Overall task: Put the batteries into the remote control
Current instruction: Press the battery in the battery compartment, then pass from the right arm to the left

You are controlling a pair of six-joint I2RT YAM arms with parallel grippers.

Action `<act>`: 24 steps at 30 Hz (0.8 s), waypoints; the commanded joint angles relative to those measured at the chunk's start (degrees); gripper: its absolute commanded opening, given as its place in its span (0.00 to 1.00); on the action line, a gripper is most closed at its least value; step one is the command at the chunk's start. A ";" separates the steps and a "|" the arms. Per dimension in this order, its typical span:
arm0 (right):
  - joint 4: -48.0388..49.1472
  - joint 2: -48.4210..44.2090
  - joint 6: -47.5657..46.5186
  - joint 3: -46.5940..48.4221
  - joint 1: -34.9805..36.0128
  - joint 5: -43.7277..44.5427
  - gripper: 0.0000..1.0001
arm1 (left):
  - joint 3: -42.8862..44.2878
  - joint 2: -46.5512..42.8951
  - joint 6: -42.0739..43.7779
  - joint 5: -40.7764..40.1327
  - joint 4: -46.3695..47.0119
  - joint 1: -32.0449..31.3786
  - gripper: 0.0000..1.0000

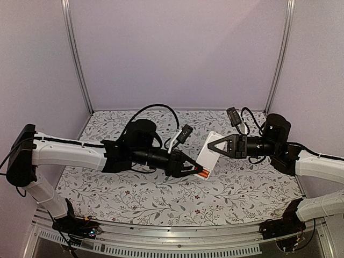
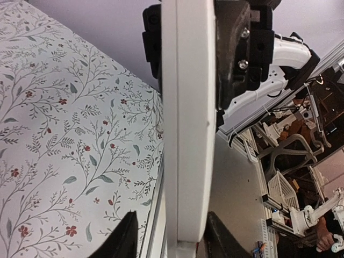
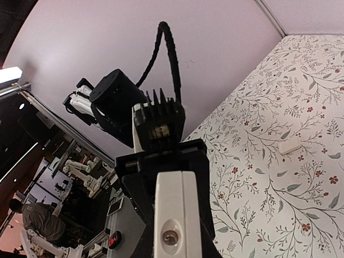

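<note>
My right end effector (image 1: 209, 145) is clamping the light, slick remote control (image 1: 207, 156) across its faces, left end effector (image 1: 201, 171) straddling it half-open.

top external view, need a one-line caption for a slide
Above the floral table, right fingers hold the white remote control while left fingers flank its orange-red end

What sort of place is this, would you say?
Likely a robotics lab: two arms work inside a lilac-walled booth over a floral-covered table, and more robot rigs stand in the room beyond.
</note>
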 commanded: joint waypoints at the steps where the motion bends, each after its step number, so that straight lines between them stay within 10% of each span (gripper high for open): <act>1: 1.47 -0.51 0.50 1.31 0.51 0.41 0.00 | 0.88 0.29 2.11 -1.30 -2.93 1.23 0.55; 13: -11.78 -1.87 0.63 -1.52 -6.33 12.36 0.00 | -2.05 -9.32 10.61 -22.88 -22.00 7.36 0.69; 20: -7.37 3.53 6.08 -4.25 -6.07 18.51 0.01 | 2.12 -4.14 14.21 -30.10 -20.41 -0.39 0.99; 24: -6.04 6.06 7.72 -4.49 -3.80 21.75 0.02 | 8.70 2.71 15.28 -34.85 -22.30 -4.46 0.99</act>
